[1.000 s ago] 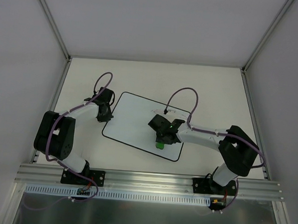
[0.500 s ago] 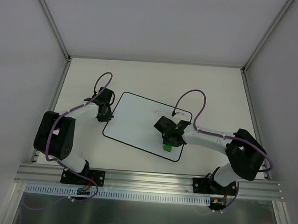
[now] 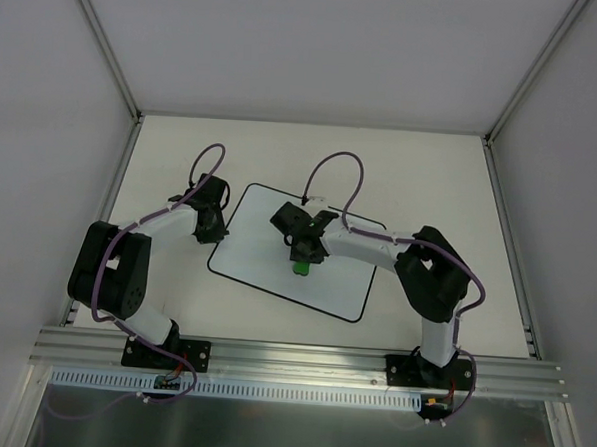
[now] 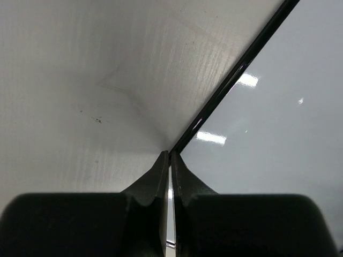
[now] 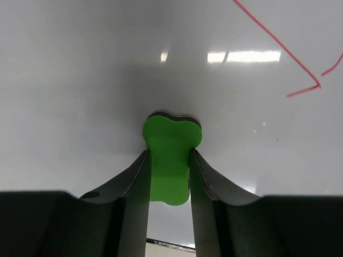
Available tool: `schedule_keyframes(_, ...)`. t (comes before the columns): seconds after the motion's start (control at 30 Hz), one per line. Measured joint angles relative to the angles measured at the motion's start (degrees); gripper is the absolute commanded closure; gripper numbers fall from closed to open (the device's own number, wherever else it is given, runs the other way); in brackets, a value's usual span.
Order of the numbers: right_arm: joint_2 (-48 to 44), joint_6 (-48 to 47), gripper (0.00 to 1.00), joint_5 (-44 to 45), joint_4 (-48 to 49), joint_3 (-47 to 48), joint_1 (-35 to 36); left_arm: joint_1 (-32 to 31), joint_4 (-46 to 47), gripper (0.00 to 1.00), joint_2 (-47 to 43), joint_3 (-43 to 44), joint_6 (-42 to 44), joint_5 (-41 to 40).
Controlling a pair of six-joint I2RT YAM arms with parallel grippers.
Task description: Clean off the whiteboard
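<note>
Where everything rests, the table: pale and flat, below both grippers.
Whiteboard: white with a thin black border, lying flat and a little turned on the table. It is directly under the right gripper, and its left edge is at the tips of the left gripper.
Right gripper: over the near middle part of the whiteboard. Its fingers are clamped on the eraser, one on each side.
Left gripper: fingers together, with only a thin slit between them. The tips are right at the black border, with table on their left and whiteboard on their right.
Eraser: a small green block between the right fingers. It sticks out past the fingertips, and its far end seems to touch the whiteboard.
Red lines: thin marks on the whiteboard, ahead and to the right of the eraser, apart from it.
</note>
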Motion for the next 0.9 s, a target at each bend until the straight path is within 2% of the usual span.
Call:
schedule_keyframes(0.23,2.7,-1.5,1.00,-1.8,0.5,3.2,-8.1,0.0,0.6,1.00,-0.4,-0.6,-0.5,0.8)
schedule_keyframes(0.47,-4.5,-1.5,1.00,-2.0,1.7,-6.1,-20.0,0.0,1.0,1.00,-0.4,-0.7,-1.1,2.2)
schedule_keyframes(0.57,-4.9,-1.9,1.00,-1.0,-0.8,-6.1,-23.1,0.0,1.0,1.00,-0.4,-0.7,-1.2,2.4)
schedule_keyframes(0.7,-1.4,-4.2,1.00,-0.6,-5.2,-1.1,-23.4,0.0,1.0,1.00,-0.4,-0.7,-1.1,2.7)
schedule_keyframes(0.9,8.7,-9.3,1.00,-3.0,-8.3,13.5,-22.0,-0.4,1.0,1.00,-0.4,-0.7,-1.0,2.4)
